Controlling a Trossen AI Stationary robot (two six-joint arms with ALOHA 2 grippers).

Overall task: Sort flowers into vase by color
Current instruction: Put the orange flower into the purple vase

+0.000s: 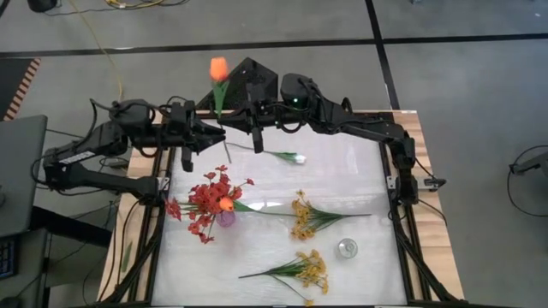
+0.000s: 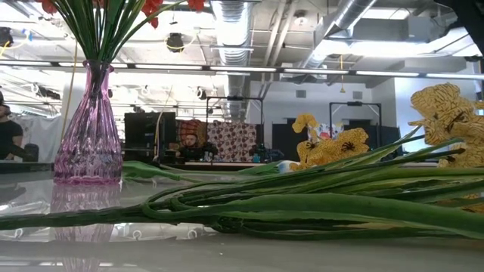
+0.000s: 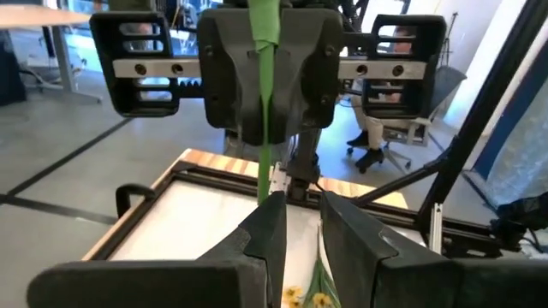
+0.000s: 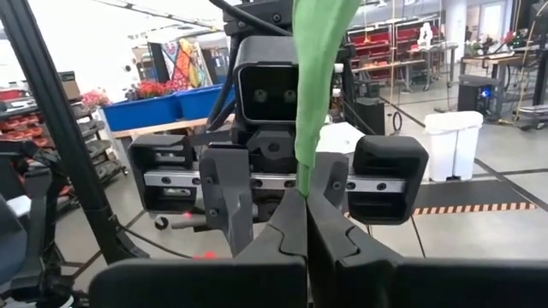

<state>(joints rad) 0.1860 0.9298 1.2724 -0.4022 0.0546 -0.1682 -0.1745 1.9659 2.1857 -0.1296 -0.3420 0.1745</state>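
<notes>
An orange tulip [image 1: 219, 68] stands upright in the air over the table's far edge, blossom up, its green stem [image 3: 264, 162] running down. My right gripper [image 4: 304, 201] is shut on that stem. My left gripper [image 3: 301, 214] faces it from the table's left, open, with both fingers on one side of the stem's lower part; I cannot tell whether it touches. A purple glass vase [image 2: 89, 128] at the left of the table holds red flowers [image 1: 205, 198], and another orange tulip lies beside it. A white-bud flower [image 1: 284, 156] and two yellow sprays [image 1: 306, 216] [image 1: 301, 269] lie flat on the table. My right gripper pinches the tulip's green stem [image 4: 304, 175] between its two fingers, about midway along its length. The fingers are level, come from the table's right side and lie across the stem. The tulip is upright and lifted clear of the table, its lower end [image 1: 229, 156] hanging free.
A small clear round glass [image 1: 347, 249] stands near the right yellow spray. Long green stems [image 2: 302, 204] lie across the middle of the table. The dark frame [image 1: 396, 184] rims the white table top.
</notes>
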